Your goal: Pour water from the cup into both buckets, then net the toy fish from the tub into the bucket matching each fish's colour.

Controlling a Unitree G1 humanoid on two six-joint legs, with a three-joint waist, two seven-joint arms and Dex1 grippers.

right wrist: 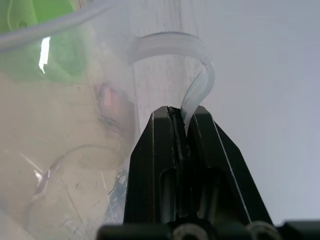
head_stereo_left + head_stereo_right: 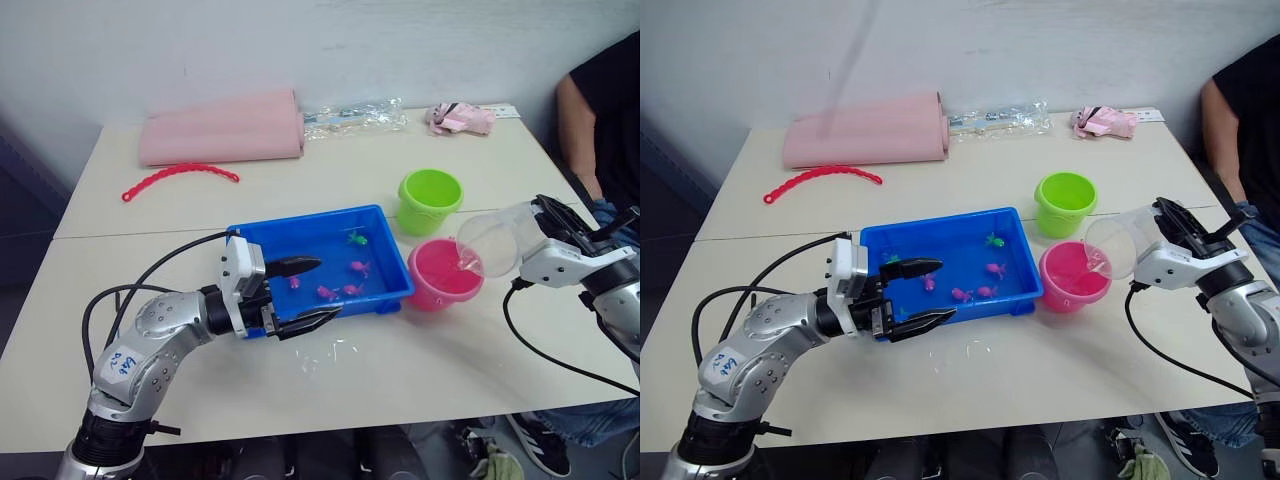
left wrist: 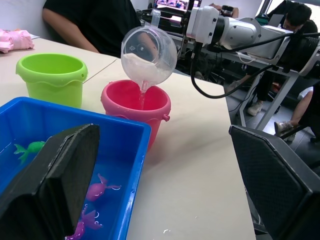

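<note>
My right gripper is shut on the clear cup's handle and holds it tipped over the pink bucket; a thin stream of water runs from the cup into the pink bucket. The lime green bucket stands just behind it. The blue tub holds water with several pink toy fish and a green toy fish. My left gripper hangs open over the tub's near left corner, holding nothing. The net is out of view.
A folded pink cloth, a red chain-like strip, a clear plastic bag and a pink packet lie at the table's back. A person sits at the far right. Drops of water lie before the tub.
</note>
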